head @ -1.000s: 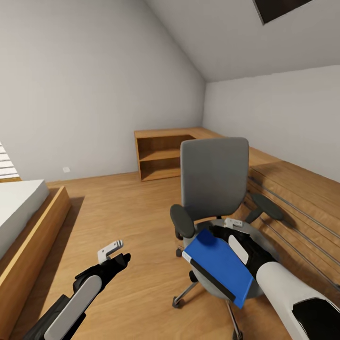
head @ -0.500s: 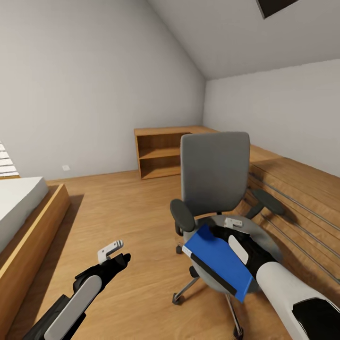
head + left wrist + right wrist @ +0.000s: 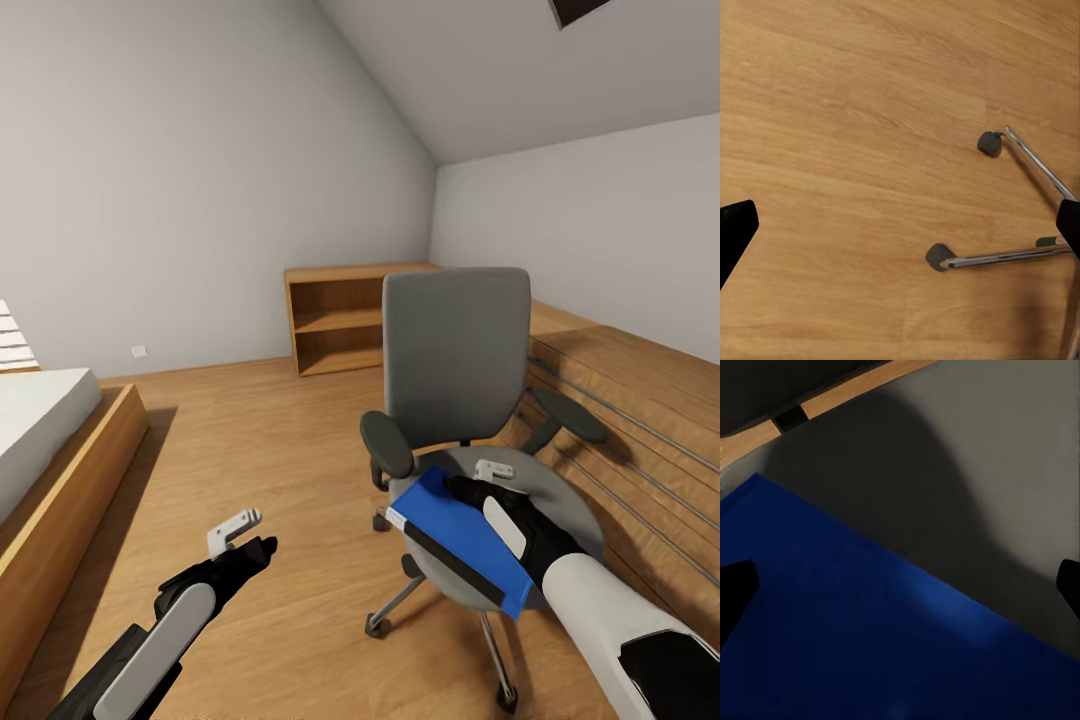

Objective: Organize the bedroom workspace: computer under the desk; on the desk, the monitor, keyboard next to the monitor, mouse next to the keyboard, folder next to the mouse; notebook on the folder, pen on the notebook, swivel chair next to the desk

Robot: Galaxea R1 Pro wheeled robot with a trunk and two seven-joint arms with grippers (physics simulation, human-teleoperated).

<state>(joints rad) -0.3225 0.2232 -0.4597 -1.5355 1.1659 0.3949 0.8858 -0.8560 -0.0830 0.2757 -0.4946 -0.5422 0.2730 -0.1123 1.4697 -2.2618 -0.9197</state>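
Over the seat of the swivel chair point(image 3: 458, 350), the right gripper point(image 3: 478, 482) has its fingers spread wide just above the folder point(image 3: 455, 540), which lies on the seat; the right wrist view shows blue cover beneath them. The left gripper point(image 3: 238, 530), fingers apart, hovers over floor point(image 3: 855, 150) and casters point(image 3: 938, 256). Since a second ago the chair has shifted slightly higher in the head view.
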